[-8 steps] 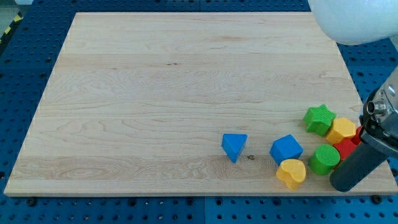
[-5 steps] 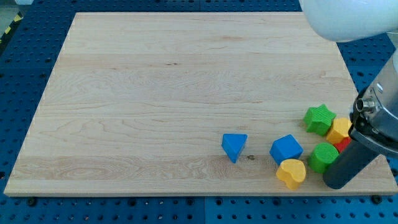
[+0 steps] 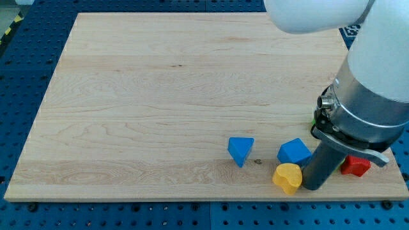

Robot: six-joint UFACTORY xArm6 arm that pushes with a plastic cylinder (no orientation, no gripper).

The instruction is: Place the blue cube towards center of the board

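Note:
The blue cube [image 3: 293, 152] sits near the board's lower right. My tip [image 3: 312, 187] is at the end of the dark rod, just below and to the right of the cube, close to touching it. A yellow heart block [image 3: 287, 177] lies right beside my tip on its left, under the cube. A blue triangular block [image 3: 240, 150] stands apart further left.
A red block [image 3: 355, 166] shows to the right of the rod. A sliver of a green block [image 3: 314, 118] peeks out by the arm's left edge. The arm body covers the board's [image 3: 160, 96] right side and hides other blocks there.
The rod has moved left along the view's bottom, from beside the green block to beside the blue cube. The yellow heart has shifted left. The arm now hides the green and yellow blocks.

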